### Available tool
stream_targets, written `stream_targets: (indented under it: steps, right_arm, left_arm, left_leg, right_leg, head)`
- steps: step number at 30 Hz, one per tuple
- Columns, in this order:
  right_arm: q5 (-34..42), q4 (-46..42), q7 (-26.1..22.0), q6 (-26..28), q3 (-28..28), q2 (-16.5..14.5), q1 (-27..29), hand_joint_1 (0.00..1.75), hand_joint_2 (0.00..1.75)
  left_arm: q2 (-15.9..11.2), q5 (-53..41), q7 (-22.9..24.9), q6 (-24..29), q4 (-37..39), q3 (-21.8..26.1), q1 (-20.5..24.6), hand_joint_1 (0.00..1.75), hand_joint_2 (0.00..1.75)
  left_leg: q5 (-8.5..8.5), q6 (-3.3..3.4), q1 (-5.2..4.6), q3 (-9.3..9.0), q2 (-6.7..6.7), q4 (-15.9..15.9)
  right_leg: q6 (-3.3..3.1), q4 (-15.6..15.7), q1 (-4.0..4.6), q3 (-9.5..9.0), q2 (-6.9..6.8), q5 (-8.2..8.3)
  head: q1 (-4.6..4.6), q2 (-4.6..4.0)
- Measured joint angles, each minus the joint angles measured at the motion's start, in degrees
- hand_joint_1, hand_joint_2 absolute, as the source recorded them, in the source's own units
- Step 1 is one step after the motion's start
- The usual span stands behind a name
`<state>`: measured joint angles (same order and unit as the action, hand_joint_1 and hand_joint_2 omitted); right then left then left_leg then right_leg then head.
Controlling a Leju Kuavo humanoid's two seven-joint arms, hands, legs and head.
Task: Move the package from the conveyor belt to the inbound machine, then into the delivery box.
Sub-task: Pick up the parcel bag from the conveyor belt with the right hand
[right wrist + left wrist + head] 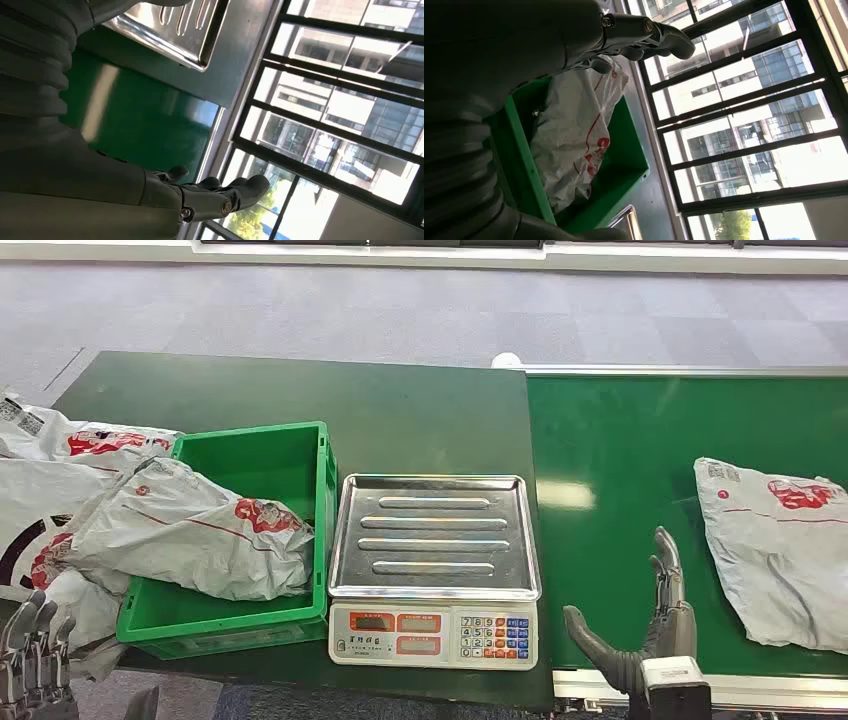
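A grey plastic package with a red logo lies on the green conveyor belt at the right. My right hand stands over the belt's near edge, left of that package and apart from it, fingers upright, thumb spread, holding nothing. The weighing scale with its bare steel tray sits in the middle. A green box to its left holds another grey package. My left hand hangs open at the lower left corner, its fingers holding nothing.
More grey packages are piled on the dark green table left of the box. Grey carpet floor lies beyond the table. Large windows appear in both wrist views.
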<state>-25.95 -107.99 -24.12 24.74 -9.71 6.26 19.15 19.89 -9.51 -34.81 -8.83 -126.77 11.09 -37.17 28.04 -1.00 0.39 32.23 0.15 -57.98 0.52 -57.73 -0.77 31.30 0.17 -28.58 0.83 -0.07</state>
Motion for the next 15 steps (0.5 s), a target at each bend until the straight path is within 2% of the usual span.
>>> stream_targets:
  steps: [6, 15]
  right_arm:
    - [-2.43, 5.04, 0.69, 0.37, 1.93, 1.92, -3.62, 0.00, 1.75]
    - [-2.86, 7.55, 0.77, 0.28, 2.72, 2.67, -4.91, 0.00, 1.75]
  left_arm:
    - [0.00, 0.07, -0.16, -0.85, -0.06, 1.40, -0.05, 0.00, 1.75]
    - [0.02, 0.07, 0.02, -0.85, -0.07, 2.05, -0.04, 0.00, 1.75]
  left_leg:
    - [-0.06, 0.07, -0.01, -0.35, -0.10, -0.02]
    - [-0.06, 0.06, 0.00, -0.33, -0.11, -0.02]
  right_leg:
    - [0.05, 0.00, -0.03, -0.06, -0.10, 0.06]
    - [0.05, 0.00, -0.01, -0.05, -0.09, 0.04]
  head:
    - [0.00, 0.00]
    - [0.00, 0.00]
